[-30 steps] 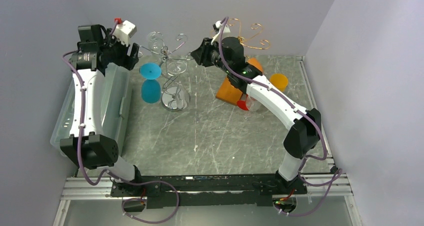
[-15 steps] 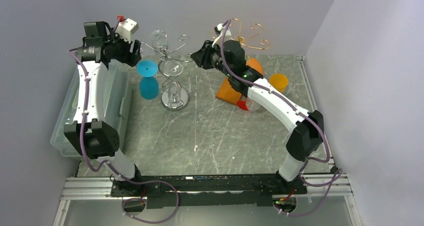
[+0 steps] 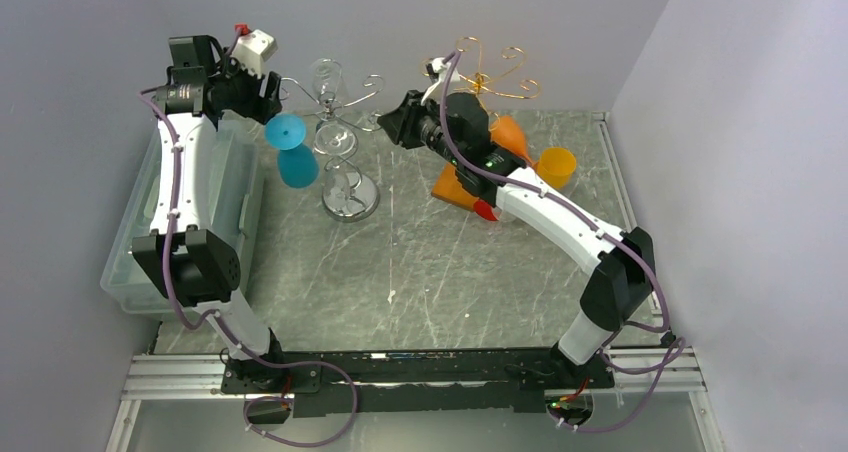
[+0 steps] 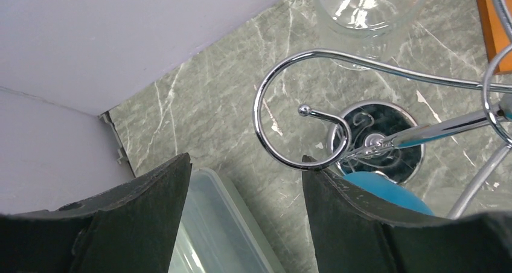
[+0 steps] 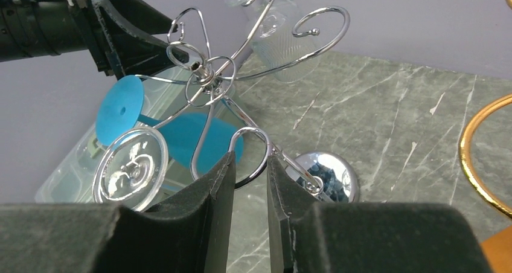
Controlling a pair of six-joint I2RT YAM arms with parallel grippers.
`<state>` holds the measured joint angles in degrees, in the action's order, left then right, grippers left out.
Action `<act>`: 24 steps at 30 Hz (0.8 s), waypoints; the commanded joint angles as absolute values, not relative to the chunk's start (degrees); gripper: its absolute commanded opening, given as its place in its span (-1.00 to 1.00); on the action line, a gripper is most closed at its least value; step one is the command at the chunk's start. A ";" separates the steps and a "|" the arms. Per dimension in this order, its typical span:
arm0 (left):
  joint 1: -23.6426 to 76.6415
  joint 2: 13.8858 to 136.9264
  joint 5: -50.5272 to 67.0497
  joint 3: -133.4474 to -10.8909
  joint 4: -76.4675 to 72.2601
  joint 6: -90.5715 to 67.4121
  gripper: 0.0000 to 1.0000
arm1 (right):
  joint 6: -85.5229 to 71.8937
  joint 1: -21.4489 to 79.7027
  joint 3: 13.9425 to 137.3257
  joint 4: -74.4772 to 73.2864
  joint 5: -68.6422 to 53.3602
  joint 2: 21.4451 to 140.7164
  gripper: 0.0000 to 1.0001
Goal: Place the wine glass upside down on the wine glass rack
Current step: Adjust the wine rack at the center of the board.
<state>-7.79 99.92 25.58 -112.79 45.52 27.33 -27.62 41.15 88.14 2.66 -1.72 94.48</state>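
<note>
Blue wine glass point(image 3: 298, 170), inverted on the rack point(image 3: 350, 204), now tilted, no longer plumb: seating unsettled; your left gripper point(image 4: 246, 161) gapes empty, your right gripper point(image 5: 250, 158) nearly closed round a loop point(image 5: 250, 129), grip unclear

1. The left arm point(image 3: 185, 187) stands tall along the left side and reaches to the far-left corner, with its wrist turned in toward the middle.
2. The left gripper point(image 4: 244, 164) sits high, its dark fingers point(image 4: 151, 212) spread wide with nothing between them.
3. The right arm point(image 3: 555, 212) stretches on a diagonal from the near right toward the far centre.
4. The right gripper point(image 3: 393, 122) points left toward the other gripper. Only a slim gap separates its two pads, and I can't tell from here whether they pinch anything.
</note>
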 commanded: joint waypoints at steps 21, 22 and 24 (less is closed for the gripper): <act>-3.92 105.33 24.60 -123.14 41.09 30.84 0.52 | -29.70 45.80 81.86 3.39 -1.05 90.11 -0.39; -3.91 105.32 24.28 -123.13 41.08 30.91 0.52 | -29.30 45.78 82.56 2.64 -0.86 90.43 -0.36; -3.95 105.38 23.29 -122.95 40.84 31.05 0.53 | -28.36 45.63 84.28 0.99 -0.22 91.11 -0.26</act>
<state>-5.15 104.95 23.00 -121.58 42.15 30.68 -29.74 44.93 82.72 5.63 -0.05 91.00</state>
